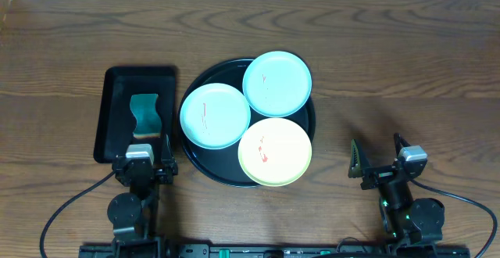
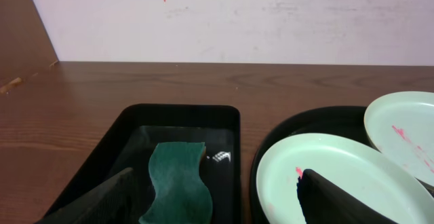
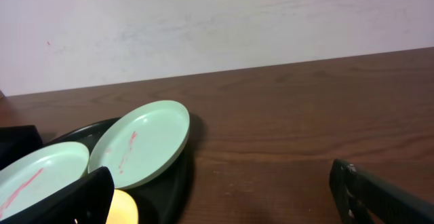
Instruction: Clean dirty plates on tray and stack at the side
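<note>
Three dirty plates (image 1: 215, 116) on round tray (image 1: 212, 163)

Three red-smeared plates (image 1: 215, 116) crowd the round black tray (image 1: 209, 164).

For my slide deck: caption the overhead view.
Two mint plates and one yellow plate, red-smeared, fill a round black tray; a green sponge sits alongside.

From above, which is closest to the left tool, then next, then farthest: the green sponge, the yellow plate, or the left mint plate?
1. Green sponge, in the rectangular tray right ahead of the left tool.
2. Mint plate, left side of the round tray.
3. Yellow plate, front right of it.
</note>
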